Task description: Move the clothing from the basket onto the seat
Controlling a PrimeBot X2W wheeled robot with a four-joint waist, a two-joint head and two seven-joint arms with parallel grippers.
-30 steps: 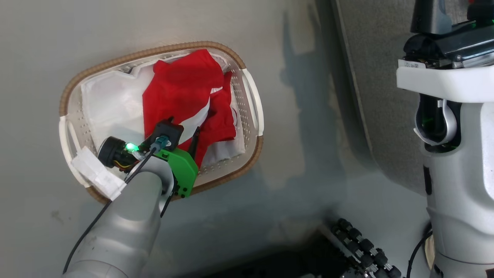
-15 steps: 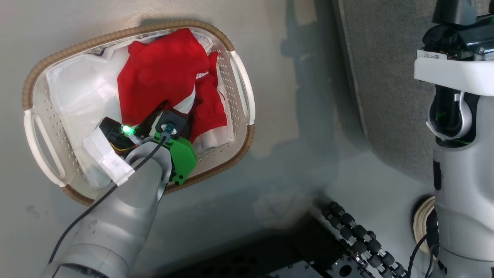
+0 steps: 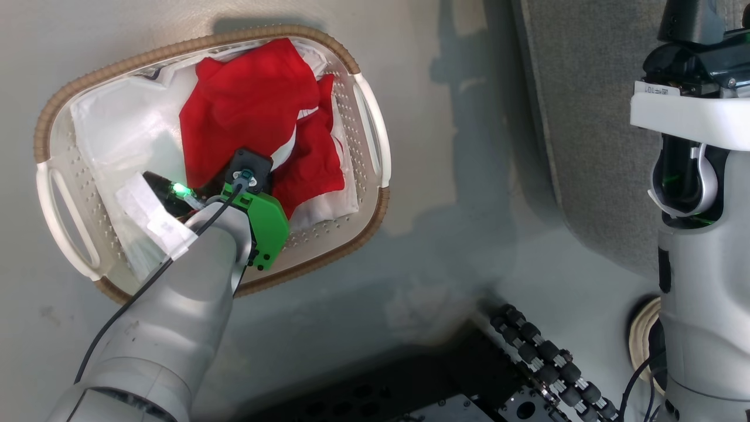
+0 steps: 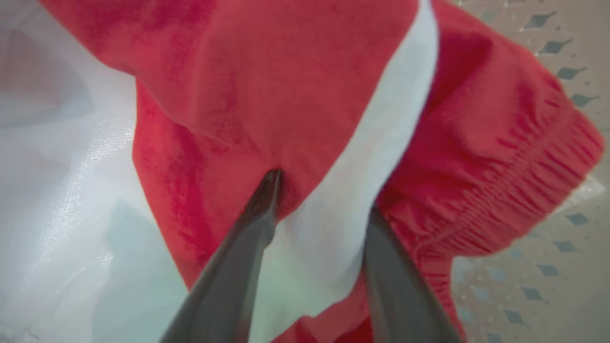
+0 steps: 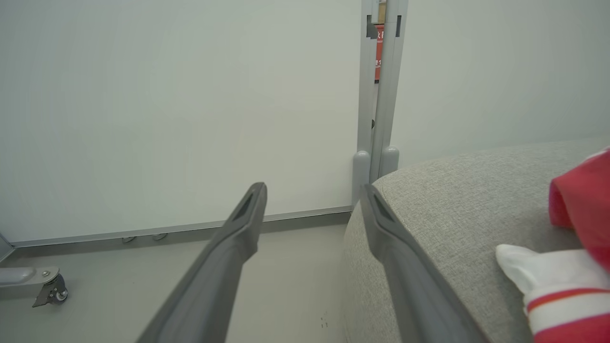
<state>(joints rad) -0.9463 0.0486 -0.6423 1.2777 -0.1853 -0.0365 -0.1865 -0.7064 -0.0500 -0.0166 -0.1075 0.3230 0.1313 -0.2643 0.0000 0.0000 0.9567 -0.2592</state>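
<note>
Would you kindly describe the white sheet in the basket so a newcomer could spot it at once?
Find the oval cream basket with the brown woven rim on the grey floor. Inside, left of the red clothing in the head view, lies the white sheet. Unlike the clothing, it is plain, slightly glossy white, with no red.

One basket (image 3: 356, 235) is counted, with two white handles (image 3: 375, 135). In it two pieces of clothing are seen, a larger red garment (image 3: 246, 111) and red shorts (image 3: 310, 170), over one white liner sheet (image 3: 117, 135). One seat (image 5: 452, 205) is counted. On it red fabric (image 5: 581, 205) and white red-striped fabric (image 5: 557, 286) are seen; whether these make one garment or two cannot be told. Two claws are counted, the left claw (image 4: 323, 191) and the right claw (image 5: 312, 189), each with two fingers (image 5: 228, 257). One caster (image 5: 52, 293) is seen.
</note>
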